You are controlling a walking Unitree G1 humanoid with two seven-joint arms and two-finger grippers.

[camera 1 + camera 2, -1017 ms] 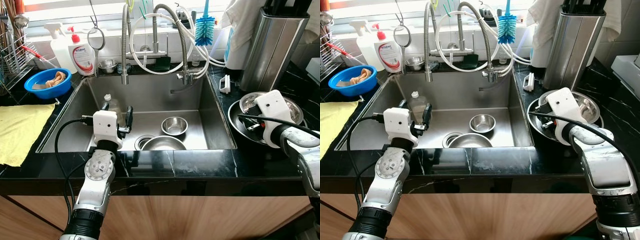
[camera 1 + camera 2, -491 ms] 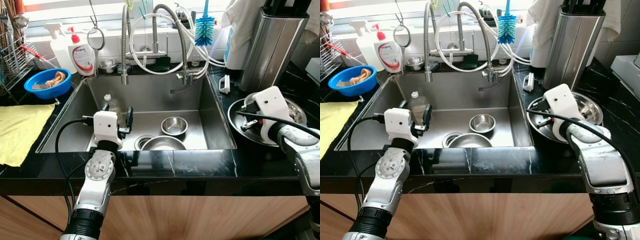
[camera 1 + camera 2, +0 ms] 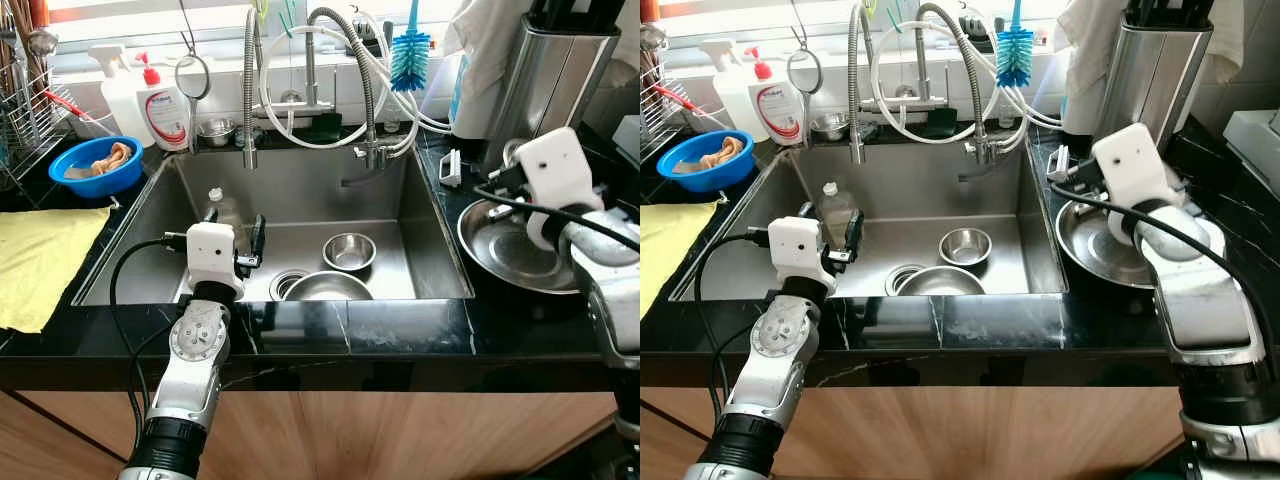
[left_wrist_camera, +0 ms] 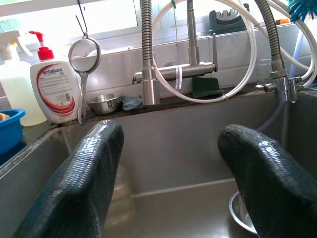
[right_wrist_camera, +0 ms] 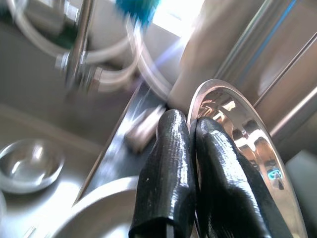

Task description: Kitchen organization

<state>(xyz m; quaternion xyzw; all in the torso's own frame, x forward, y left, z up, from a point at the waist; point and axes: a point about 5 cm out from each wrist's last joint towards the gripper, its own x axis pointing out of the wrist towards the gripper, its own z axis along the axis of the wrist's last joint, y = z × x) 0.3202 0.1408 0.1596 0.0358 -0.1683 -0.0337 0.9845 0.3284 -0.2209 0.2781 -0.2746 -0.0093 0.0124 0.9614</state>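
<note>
At three o'clock from the sink (image 3: 420,230), on the black table (image 3: 400,325), the right gripper (image 5: 190,148) has its jaws clamped on the rim of a steel bowl (image 5: 247,144), lifted and tilted up on edge in the wrist view. Below it a wide steel plate (image 3: 505,250) lies flat on the table, just beside the sink's edge. A tall steel canister (image 3: 545,85) stands at twelve o'clock from the plate.

Over the sink's near edge, the left gripper (image 4: 171,168) hovers with jaws wide apart, holding nothing, pointing toward the faucet (image 3: 310,80). On the sink floor a small bowl (image 3: 349,251) sits at twelve o'clock from a larger bowl (image 3: 327,287), the two close together. A clear bottle (image 3: 222,208) stands at nine o'clock of the small bowl, near the left gripper.

At ten o'clock from the sink a blue bowl (image 3: 96,165) rests on the table, with a soap bottle (image 3: 168,110) behind it. A yellow cloth (image 3: 45,255) lies at nine o'clock. A blue brush (image 3: 409,55) hangs at the faucet's right.
</note>
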